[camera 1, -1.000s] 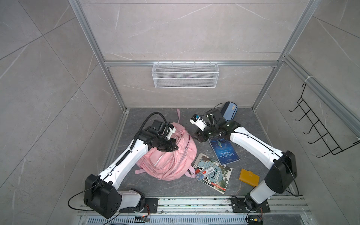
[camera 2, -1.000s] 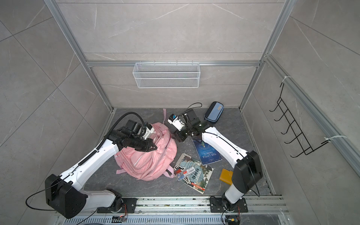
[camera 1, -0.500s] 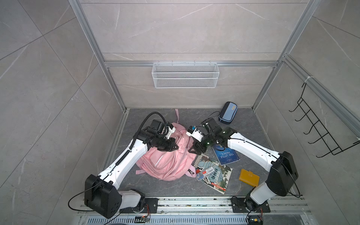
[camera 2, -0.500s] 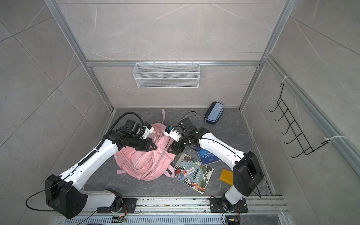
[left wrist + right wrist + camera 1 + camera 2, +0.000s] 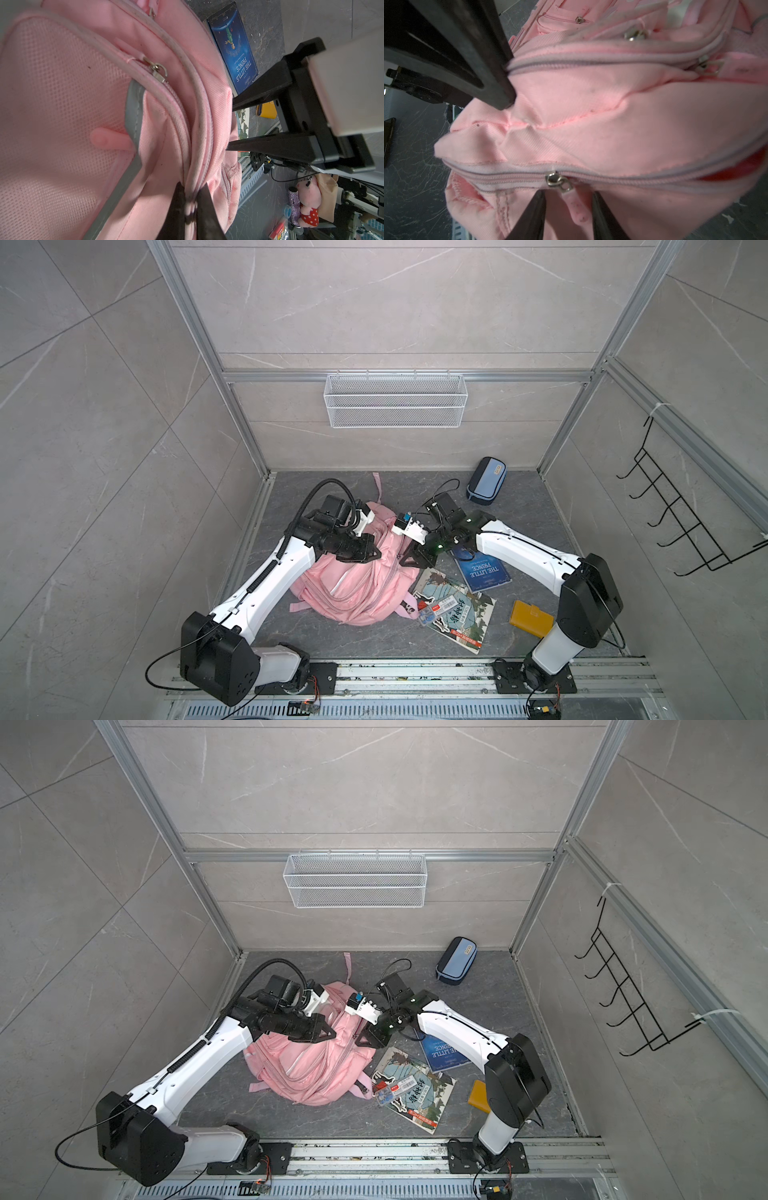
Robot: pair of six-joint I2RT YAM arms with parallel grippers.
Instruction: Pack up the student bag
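The student bag (image 5: 361,585) (image 5: 316,1069), a soft pink backpack, lies on the dark floor between the two arms. My left gripper (image 5: 374,552) (image 5: 190,187) is shut on a fold of the bag's zip edge near its top. My right gripper (image 5: 409,560) (image 5: 569,193) sits at the bag's right side with its jaws apart. A pink zip pull tab (image 5: 577,209) hangs between the two fingers, touching neither. Its metal slider (image 5: 554,179) sits on a partly open zip just past the fingertips. In the left wrist view the right gripper's fingers (image 5: 259,144) point at the bag's edge.
A blue book (image 5: 484,570) lies under the right arm. An illustrated book (image 5: 457,626) with a pen box (image 5: 436,610) on it lies nearer the front, a yellow wallet (image 5: 532,618) to their right. A blue pencil case (image 5: 486,486) is at the back. A wire basket (image 5: 395,400) hangs on the wall.
The right gripper has travelled left from above the blue book to the bag's side, and its jaws have narrowed around the zip pull. The left gripper has kept its hold.
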